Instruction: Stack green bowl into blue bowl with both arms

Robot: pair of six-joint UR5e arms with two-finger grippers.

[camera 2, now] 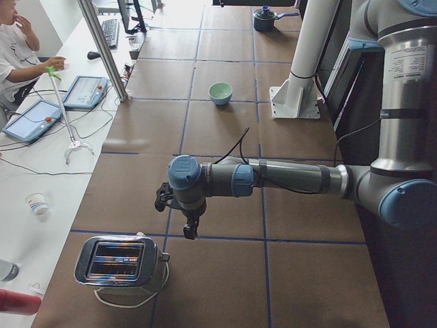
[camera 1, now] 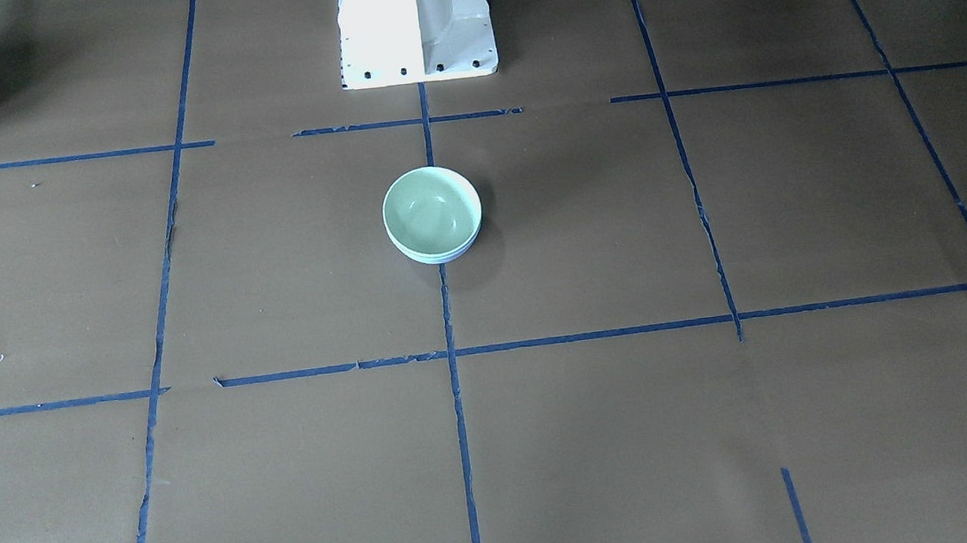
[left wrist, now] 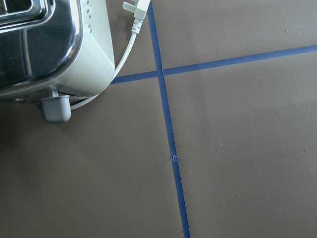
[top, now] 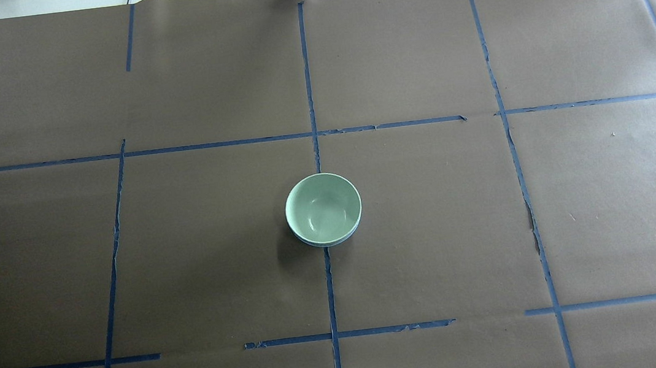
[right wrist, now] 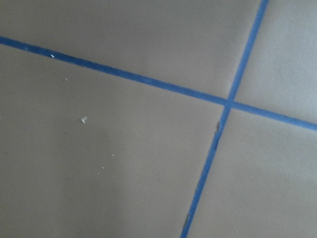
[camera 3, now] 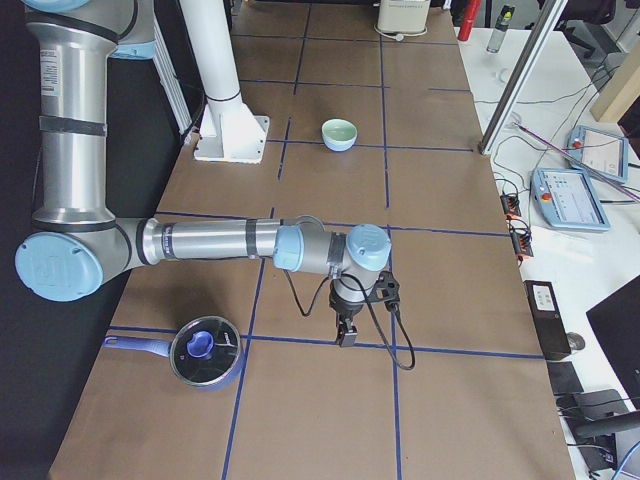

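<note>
The green bowl point(camera 1: 429, 208) sits nested inside the blue bowl point(camera 1: 440, 259) at the table's middle, on the centre tape line. Only a thin pale-blue rim shows under it. In the overhead view the green bowl point(top: 321, 206) covers the blue bowl point(top: 327, 244) the same way. The stack looks small in the side views point(camera 2: 220, 91) point(camera 3: 339, 131). My left gripper point(camera 2: 191, 229) hangs over the table's left end, far from the bowls. My right gripper point(camera 3: 346, 335) hangs over the right end. Neither holds anything that I can see; I cannot tell whether they are open or shut.
A chrome toaster point(camera 2: 117, 260) with a white cord stands by my left gripper and shows in the left wrist view point(left wrist: 39, 44). A blue lidded pot point(camera 3: 205, 352) lies near my right gripper. The white pedestal point(camera 1: 415, 21) stands behind the bowls. An operator point(camera 2: 13, 41) sits at a side desk.
</note>
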